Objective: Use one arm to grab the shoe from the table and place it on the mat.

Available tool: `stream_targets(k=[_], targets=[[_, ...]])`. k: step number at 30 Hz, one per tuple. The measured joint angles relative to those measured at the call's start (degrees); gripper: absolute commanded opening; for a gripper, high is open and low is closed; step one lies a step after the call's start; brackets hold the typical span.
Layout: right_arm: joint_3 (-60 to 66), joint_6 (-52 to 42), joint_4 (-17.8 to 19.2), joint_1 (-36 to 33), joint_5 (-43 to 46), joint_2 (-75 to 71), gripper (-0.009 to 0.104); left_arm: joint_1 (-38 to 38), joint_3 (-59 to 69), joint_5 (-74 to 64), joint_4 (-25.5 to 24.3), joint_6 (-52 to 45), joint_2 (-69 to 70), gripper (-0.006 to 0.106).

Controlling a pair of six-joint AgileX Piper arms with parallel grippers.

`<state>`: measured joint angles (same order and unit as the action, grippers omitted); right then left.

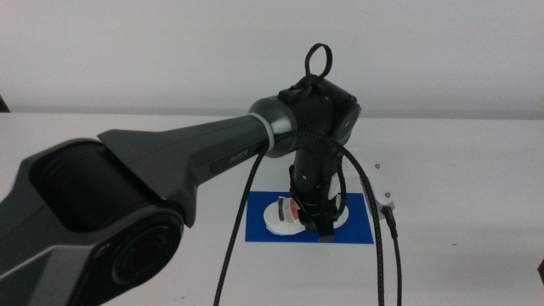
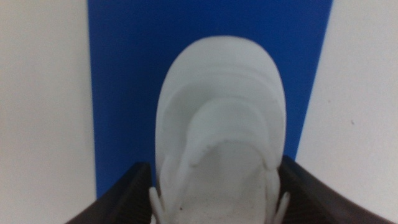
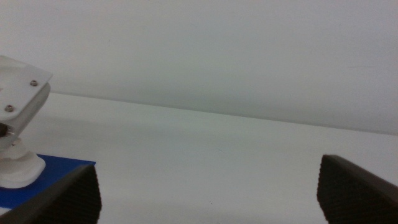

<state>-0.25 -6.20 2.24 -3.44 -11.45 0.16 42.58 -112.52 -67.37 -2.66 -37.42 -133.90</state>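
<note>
Left claw [image 2: 214, 193] pinches the shoe [image 2: 221, 124] across its sides over the blue mat [image 2: 124, 93]; your load looks light, stiff-soled, so keep hold at mid-sole.

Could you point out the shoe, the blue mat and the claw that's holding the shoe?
shoe [image 2: 219, 118]: left wrist view, on its white toe.
mat [image 2: 124, 93]: left wrist view, on bare blue beside the shoe.
left gripper [image 2: 217, 186]: left wrist view, midway between its two dark jaws, which flank the shoe.
</note>
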Motion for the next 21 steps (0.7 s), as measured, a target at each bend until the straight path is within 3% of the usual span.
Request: stream_targets(k=[15, 16, 18, 21], targets=[[0.00, 0.00, 0.00, 0.00, 0.00, 0.00, 0.093, 0.00, -0.63, 0.72, 0.56, 0.06, -1.72, 0.002], [0.00, 0.00, 0.00, 0.00, 0.00, 0.00, 0.093, 0.00, -0.59, 0.72, 0.66, 0.06, -1.72, 0.011], [0.00, 0.00, 0.00, 0.00, 0.00, 0.00, 0.093, 0.00, -0.59, 0.72, 0.65, -0.20, -1.72, 0.050], [0.00, 0.00, 0.00, 0.00, 0.00, 0.00, 0.093, 0.00, -0.59, 0.72, 0.97, -1.11, -1.88, 0.075]])
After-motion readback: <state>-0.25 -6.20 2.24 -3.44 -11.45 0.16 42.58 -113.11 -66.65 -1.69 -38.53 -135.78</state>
